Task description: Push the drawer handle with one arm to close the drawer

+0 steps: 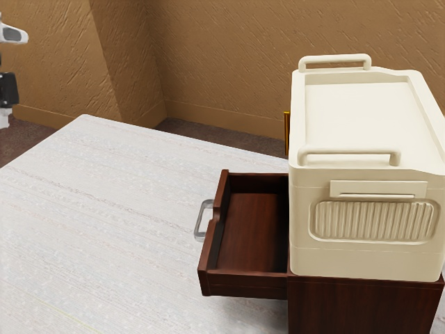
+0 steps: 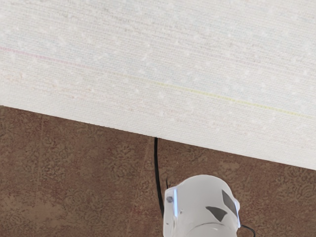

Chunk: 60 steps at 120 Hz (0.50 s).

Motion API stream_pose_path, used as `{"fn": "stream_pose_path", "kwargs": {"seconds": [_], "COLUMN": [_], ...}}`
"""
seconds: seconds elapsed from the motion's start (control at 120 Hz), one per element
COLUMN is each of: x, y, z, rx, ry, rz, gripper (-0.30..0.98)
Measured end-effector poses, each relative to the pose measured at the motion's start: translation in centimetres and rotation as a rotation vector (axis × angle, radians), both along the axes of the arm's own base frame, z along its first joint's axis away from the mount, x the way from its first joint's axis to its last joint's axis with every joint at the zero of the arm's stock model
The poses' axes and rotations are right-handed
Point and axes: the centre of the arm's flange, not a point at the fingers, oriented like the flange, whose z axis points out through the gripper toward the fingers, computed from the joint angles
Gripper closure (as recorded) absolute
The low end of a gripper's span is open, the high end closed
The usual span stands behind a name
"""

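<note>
At the exterior view's left edge, part of my gripper's black and white hand assembly (image 1: pixel 8 90) hangs, well apart from the drawer. The dark reddish-brown drawer (image 1: pixel 252 233) stands pulled out of its cabinet (image 1: pixel 361 306), its inside visible from above. On its front, facing the exterior view's left, is a grey metal handle (image 1: pixel 203 221). Nothing touches the handle.
A large cream case (image 1: pixel 368 125) with two raised bars rests on the cabinet. The pale table (image 1: pixel 125 209) stretches between hand and drawer. In the wrist view, the white arm base (image 2: pixel 200 210) and a black cable (image 2: pixel 157 173) lie beyond the table's edge.
</note>
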Motion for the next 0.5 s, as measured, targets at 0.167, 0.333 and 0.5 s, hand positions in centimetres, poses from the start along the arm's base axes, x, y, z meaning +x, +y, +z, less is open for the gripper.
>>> {"fn": "stream_pose_path", "kwargs": {"seconds": [0.167, 0.333, 0.5], "x": [3.3, 3.7, 6.1], "y": [1.5, -4.9, -8.1], "z": [0.1, 12.4, 9.9], "rx": [0.084, 0.191, 0.204], "ry": [-0.224, -0.540, -0.494], "rz": [-0.039, -0.165, -0.233], "gripper": [0.00, 0.13, 0.52]}}
